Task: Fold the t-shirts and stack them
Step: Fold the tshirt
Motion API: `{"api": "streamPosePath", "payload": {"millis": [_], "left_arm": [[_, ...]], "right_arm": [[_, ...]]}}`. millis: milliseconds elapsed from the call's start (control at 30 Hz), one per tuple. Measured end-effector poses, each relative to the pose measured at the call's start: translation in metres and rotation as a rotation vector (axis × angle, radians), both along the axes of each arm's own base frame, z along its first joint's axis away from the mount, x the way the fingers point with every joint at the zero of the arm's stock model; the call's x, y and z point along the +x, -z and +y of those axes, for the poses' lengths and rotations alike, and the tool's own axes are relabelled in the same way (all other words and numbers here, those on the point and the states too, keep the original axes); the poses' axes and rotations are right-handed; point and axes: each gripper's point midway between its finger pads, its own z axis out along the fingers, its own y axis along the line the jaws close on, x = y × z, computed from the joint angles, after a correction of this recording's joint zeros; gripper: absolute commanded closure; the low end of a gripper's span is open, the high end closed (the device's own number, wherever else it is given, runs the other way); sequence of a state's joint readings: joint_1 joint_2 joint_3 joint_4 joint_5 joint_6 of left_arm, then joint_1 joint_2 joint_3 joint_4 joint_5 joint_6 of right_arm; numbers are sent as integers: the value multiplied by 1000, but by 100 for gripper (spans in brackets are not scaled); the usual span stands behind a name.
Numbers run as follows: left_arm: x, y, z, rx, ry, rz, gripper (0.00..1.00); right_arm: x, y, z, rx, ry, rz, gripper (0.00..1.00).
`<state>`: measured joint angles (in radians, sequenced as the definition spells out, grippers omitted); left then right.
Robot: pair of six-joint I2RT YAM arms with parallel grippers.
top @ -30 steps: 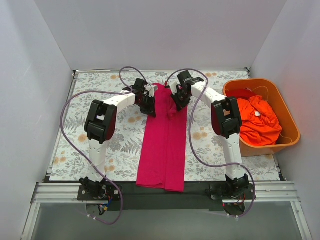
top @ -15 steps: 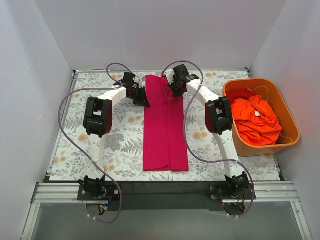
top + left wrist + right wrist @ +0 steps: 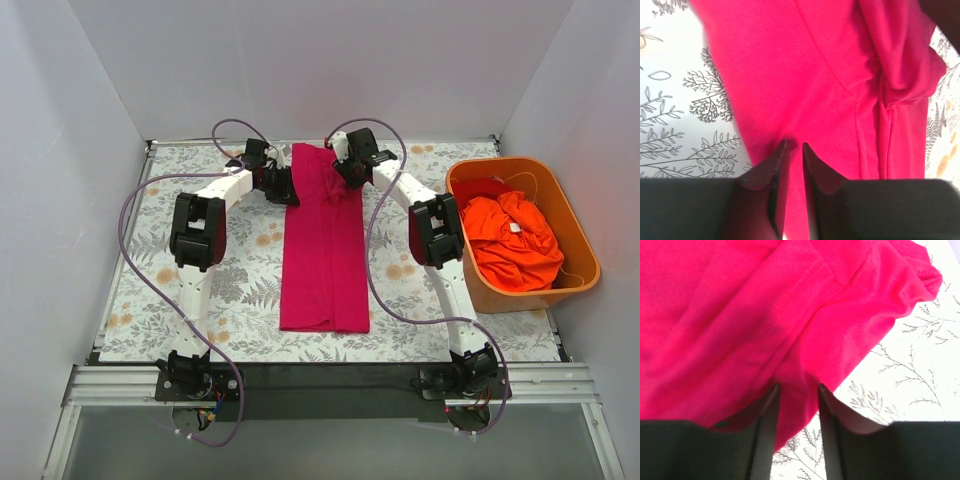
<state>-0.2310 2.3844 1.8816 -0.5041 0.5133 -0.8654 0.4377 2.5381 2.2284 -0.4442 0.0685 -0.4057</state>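
From above, the magenta t-shirt point(image 3: 325, 260) lies in the middle of the floral table point(image 3: 130, 300) as a long narrow strip, its sides already folded in, running from the far edge toward the near one. The left gripper point(image 3: 283, 186) sits at the strip's left edge, short of the far corner, and the right gripper point(image 3: 341, 172) at its far right corner. Both grippers are opening to let go of that end. The orange-red t-shirts point(image 3: 515, 240) lie crumpled in the orange tub point(image 3: 590, 272) at the right, well apart from the strip and not yet folded.

In the left wrist view, the left gripper point(image 3: 792, 146) has its two dark fingers nearly together with the pink cloth lying beneath them, opening to let go of the shirt's edge. The sleeve seam bunches to the right, with table pattern showing at the left.

In the right wrist view, the right gripper point(image 3: 797, 388) is also letting go of the shirt, the cloth loose at its fingers. The cloth lies slack beneath them on the table, which shows at the lower right.
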Motion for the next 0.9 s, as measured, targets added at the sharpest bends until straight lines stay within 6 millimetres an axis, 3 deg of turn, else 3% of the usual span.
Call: {"api": "streamPosePath", "payload": {"millis": [33,133,233,267,300,367,400,500,533,600,667,733,767,900], "left_arm": [[1,-2,0,3,8,-10,75],[5,-12,3,24,33,-63,66],[5,-41,10,42,62,-154,49],[2,-57,12,49,77,-196,21],[-4,-78,14,51,102,-248,13],[-18,-131,17,37,148,-373,12],[-27,-159,19,31,173,-455,12],[-71,-234,23,12,264,-683,11],[-90,-253,24,11,305,-751,11],[-126,-280,25,18,397,-871,10],[-165,-279,26,26,501,-924,10],[-206,-254,27,25,600,-916,10],[-228,-233,29,22,645,-883,10],[-316,-141,31,7,819,-728,16]], "right_arm": [[0,-2,1,6,-1,-2,47],[-2,-18,3,36,-6,-11,36],[-8,-66,6,88,-29,-61,29],[-12,-90,7,109,-39,-90,27],[-16,-114,6,129,-48,-124,24],[-31,-176,4,176,-78,-217,21],[-41,-210,1,196,-99,-278,13],[-83,-294,-10,235,-168,-436,3],[-101,-313,-12,242,-211,-476,2],[-142,-333,-15,243,-305,-511,2],[-184,-324,-14,245,-407,-488,3],[-224,-296,-10,239,-500,-419,6],[-244,-276,-7,236,-544,-377,8],[-336,-162,-3,178,-718,-111,21]]}}
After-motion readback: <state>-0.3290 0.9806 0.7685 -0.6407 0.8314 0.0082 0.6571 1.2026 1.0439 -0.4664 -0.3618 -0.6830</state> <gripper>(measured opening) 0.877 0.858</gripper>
